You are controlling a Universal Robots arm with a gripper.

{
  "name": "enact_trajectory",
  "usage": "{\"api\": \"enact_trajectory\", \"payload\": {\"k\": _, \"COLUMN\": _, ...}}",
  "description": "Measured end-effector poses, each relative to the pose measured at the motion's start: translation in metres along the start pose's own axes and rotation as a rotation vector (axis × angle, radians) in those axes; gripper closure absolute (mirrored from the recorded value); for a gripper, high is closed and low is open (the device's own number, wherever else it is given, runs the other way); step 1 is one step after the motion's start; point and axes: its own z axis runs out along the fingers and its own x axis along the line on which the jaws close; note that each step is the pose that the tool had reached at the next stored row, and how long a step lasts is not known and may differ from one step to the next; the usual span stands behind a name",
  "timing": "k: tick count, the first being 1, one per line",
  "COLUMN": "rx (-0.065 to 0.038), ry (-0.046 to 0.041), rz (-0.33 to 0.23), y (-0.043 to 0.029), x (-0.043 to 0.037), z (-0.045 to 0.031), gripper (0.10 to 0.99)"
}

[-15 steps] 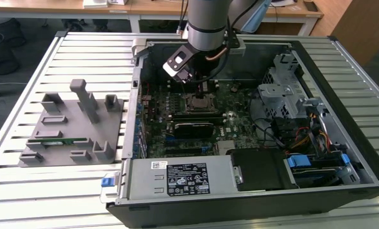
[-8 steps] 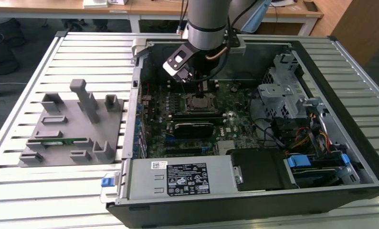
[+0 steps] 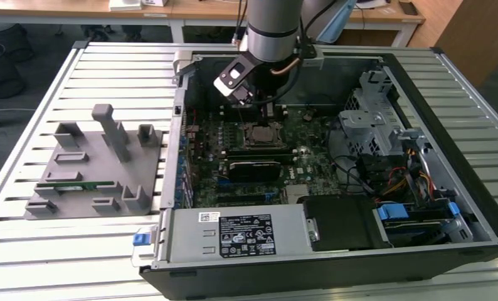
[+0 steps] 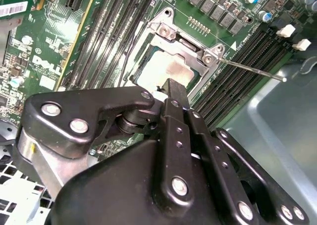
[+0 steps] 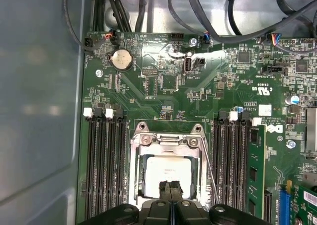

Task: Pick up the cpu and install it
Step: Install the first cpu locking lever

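Where the silvery-white cpu [image 5: 166,171] lies, it sits flat inside the metal socket frame [image 5: 140,158] on the green motherboard [image 5: 163,86], its pale top showing in both wrist views through the frame's square opening [image 4: 166,69]. Directly over it hangs the hand [image 5: 171,190], its two black fingers [image 5: 165,189] pressed together with no gap between them and nothing clamped; their tips are poised at the edge of the chip's top, though whether they actually touch it cannot be told. A thin steel retention lever [image 4: 250,70] juts out slantwise from the socket frame. Banks of long black memory slots [image 5: 104,160] flank the socket on both sides, and a green memory stick [image 5: 256,178] stands in a slot just beyond one bank. A round coin battery [image 5: 121,60] sits further off on the board, near a bundle of black cables [image 5: 198,12] running along the case wall. In the exterior view the arm [image 3: 274,25] reaches down into the open computer case [image 3: 450,75], which lies on its side on the slatted metal bench [image 3: 106,69], with the hand [image 3: 258,110] low over the socket area. On the exterior view's left, well apart from the case, a grey fixture tray [image 3: 98,169] with upright holders rests on the bench.
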Motion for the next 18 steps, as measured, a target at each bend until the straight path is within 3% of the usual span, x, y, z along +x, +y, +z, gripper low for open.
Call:
{"api": "enact_trajectory", "payload": {"k": 12, "rx": 0.000, "ry": -0.0001, "rz": 0.000, "y": 0.0004, "x": 0.0005, "z": -0.0177, "gripper": 0.980}}
{"api": "enact_trajectory", "payload": {"k": 16, "rx": 0.000, "ry": 0.0002, "rz": -0.002, "y": 0.0005, "x": 0.0006, "z": -0.0193, "gripper": 0.980}}
{"api": "enact_trajectory", "payload": {"k": 18, "rx": 0.001, "ry": 0.0007, "rz": -0.031, "y": 0.0005, "x": 0.0006, "z": -0.0194, "gripper": 0.980}}
